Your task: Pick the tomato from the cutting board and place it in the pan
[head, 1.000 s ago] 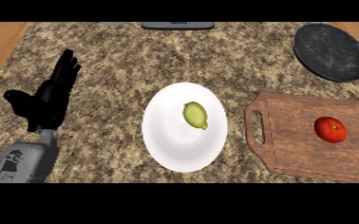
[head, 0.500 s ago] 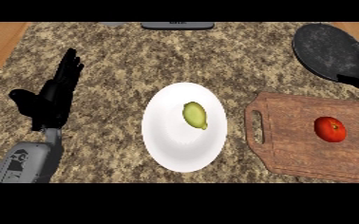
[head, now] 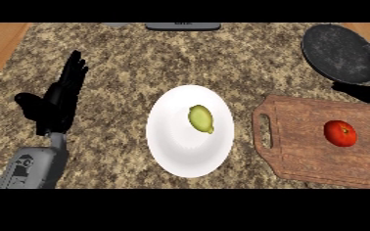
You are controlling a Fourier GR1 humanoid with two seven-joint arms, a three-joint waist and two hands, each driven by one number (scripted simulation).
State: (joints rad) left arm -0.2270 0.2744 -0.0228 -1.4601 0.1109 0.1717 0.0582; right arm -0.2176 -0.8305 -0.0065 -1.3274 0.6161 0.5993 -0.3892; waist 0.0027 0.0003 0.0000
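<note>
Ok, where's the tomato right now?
In the head view the tomato sits at the right, on the wooden cutting board, below the dark pan and right of the white plate.

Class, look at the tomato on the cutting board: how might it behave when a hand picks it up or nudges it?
The tomato looks round and smooth, so a nudge would probably roll it across the flat cutting board. Its glossy skin may be slippery between the fingers. It sits free of other things, so approach from above seems easy.
</note>
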